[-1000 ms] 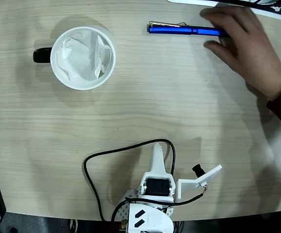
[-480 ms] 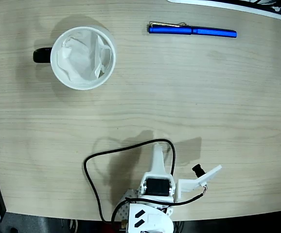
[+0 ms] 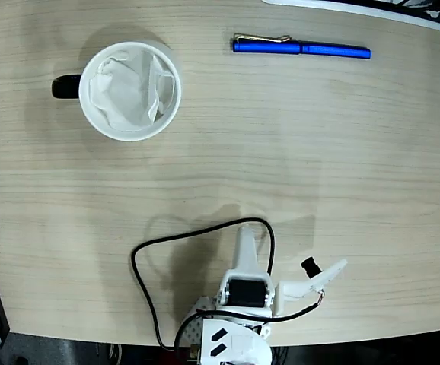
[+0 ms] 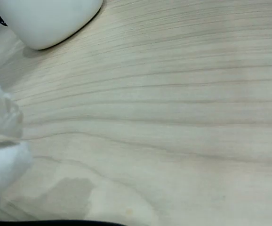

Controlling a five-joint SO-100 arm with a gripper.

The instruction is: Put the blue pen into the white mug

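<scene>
Gone from the fixed view is the human hand that was lying over the right end of the pen one second before; since half a second ago nothing else has shifted. On the light wooden table (image 3: 296, 152) the slim glossy royal-blue pen (image 3: 301, 49) lies flat near the top edge, its gold-coloured clip pointing left. The round white mug (image 3: 129, 91), with a black handle and crumpled white paper inside, stands well apart from it at the upper left. The white arm with its gripper (image 3: 245, 245) rests folded at the bottom edge, far from both, and a black cable (image 3: 145, 289) loops beside it; I cannot tell from above whether the jaws are spread or pressed together. A white object with dark parts (image 3: 357, 7) shows at the top edge, just beyond the pen. The path between pen and mug looks free. In the wrist view only bare wood grain, the mug's white wall (image 4: 42, 19) at the upper left and a blurred white shape at the left edge appear; the pen is not visible. I judge the pen light, stiff and slippery, so it is best gripped across the middle of the barrel, away from the clip.
</scene>
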